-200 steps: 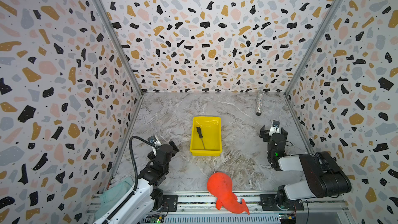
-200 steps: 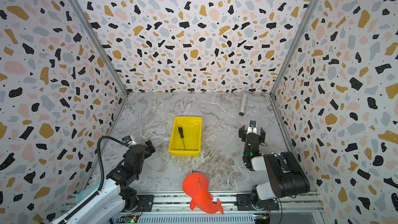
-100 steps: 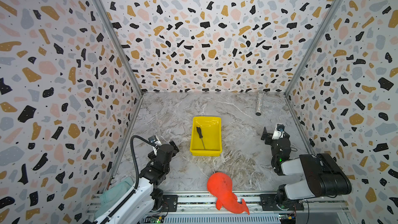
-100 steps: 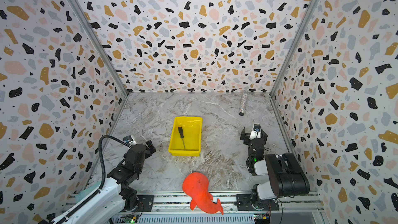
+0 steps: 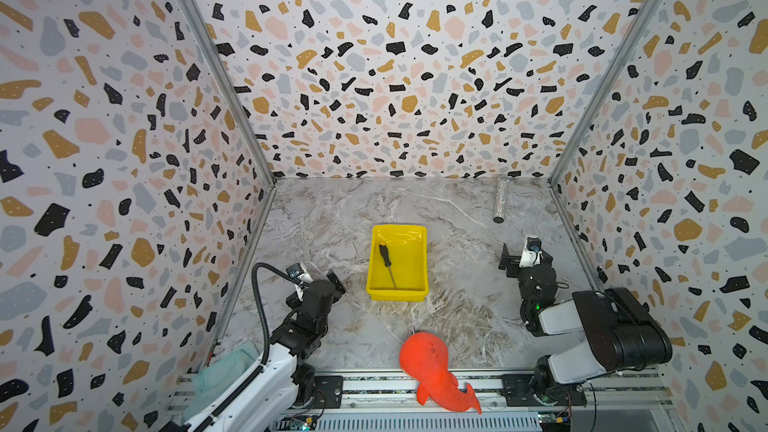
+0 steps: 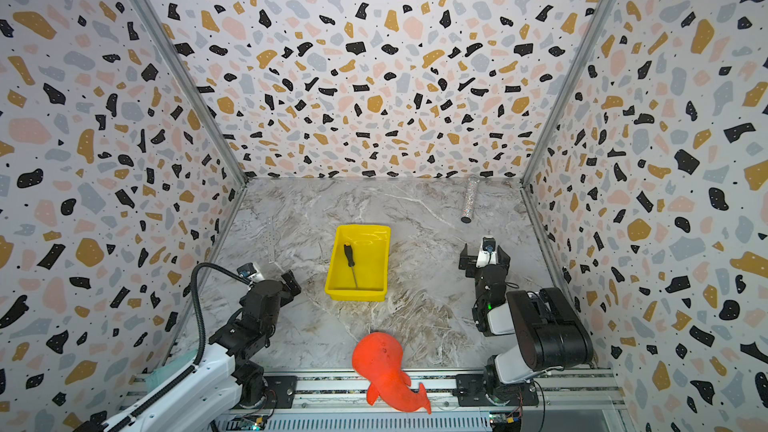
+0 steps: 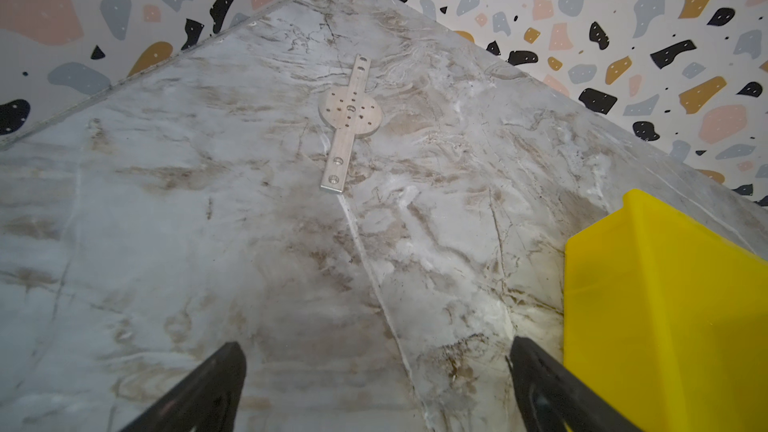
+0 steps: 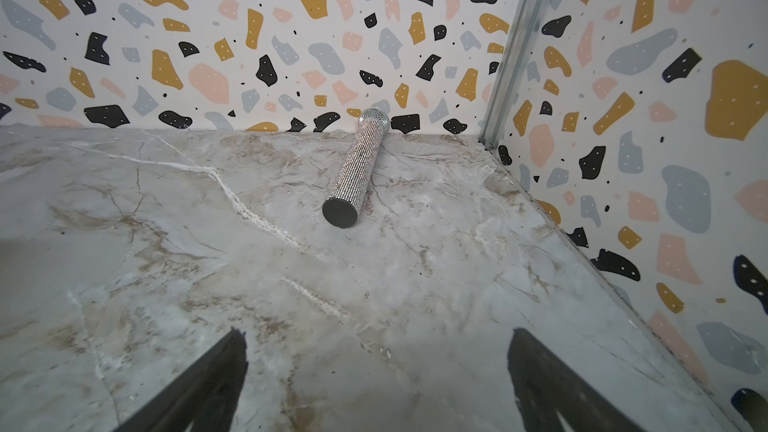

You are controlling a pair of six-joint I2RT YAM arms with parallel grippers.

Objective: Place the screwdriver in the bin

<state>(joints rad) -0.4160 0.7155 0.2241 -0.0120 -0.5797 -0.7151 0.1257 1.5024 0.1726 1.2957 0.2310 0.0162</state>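
**Q:** Left gripper [image 7: 376,351] first: how did it stand?
**A:** Its jaws were spread wide and held nothing, over the marble table [image 5: 457,317] near the bin's front left corner. The right gripper [image 8: 378,336] also gaped empty, close to the right wall [image 5: 665,201] and well apart from the bin.
**Q:** What lay on the table?
**A:** An orange whale toy [image 5: 424,361] lay at the front edge. The yellow bin [image 5: 397,295] sat mid-table. A glittery cylinder [image 5: 500,201] lay by the back right corner, and a flat drilled metal plate [image 7: 349,114] lay toward the left.
**Q:** And the screwdriver [image 5: 388,266]?
**A:** It was inside the bin, on its floor along the left side, with the black handle toward the back.
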